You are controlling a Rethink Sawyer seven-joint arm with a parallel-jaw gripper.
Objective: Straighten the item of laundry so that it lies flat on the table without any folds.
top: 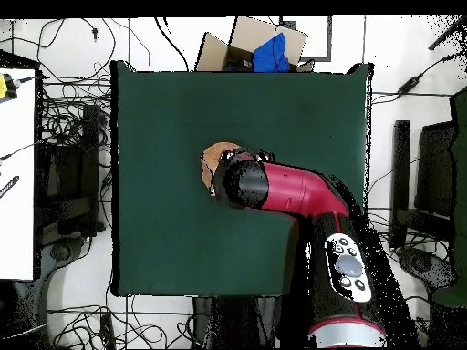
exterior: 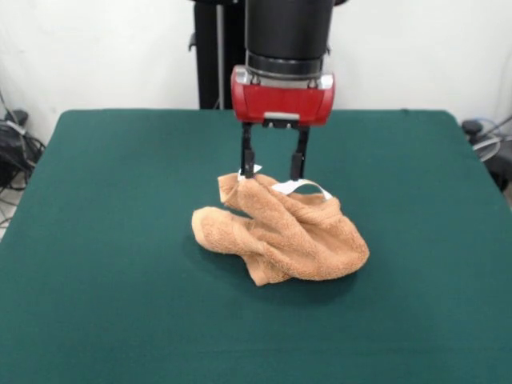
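The item of laundry (exterior: 284,232), an orange-tan terry towel, lies crumpled in a folded heap near the middle of the green table (exterior: 120,240). White tags (exterior: 300,186) show on its far edge. My gripper (exterior: 274,170) hangs high above the towel. It is open, and its two black fingers stand apart. The fingertip at the left of the front view only looks close to the towel's raised corner. In the overhead view the arm (top: 283,187) covers most of the towel (top: 215,157), the gripper itself is hidden, and the table (top: 164,219) spreads wide around them.
A cardboard box with something blue in it (top: 260,46) sits just beyond the table's top edge in the overhead view. Cables lie on the floor around the table. A white desk (top: 18,173) stands at the left.
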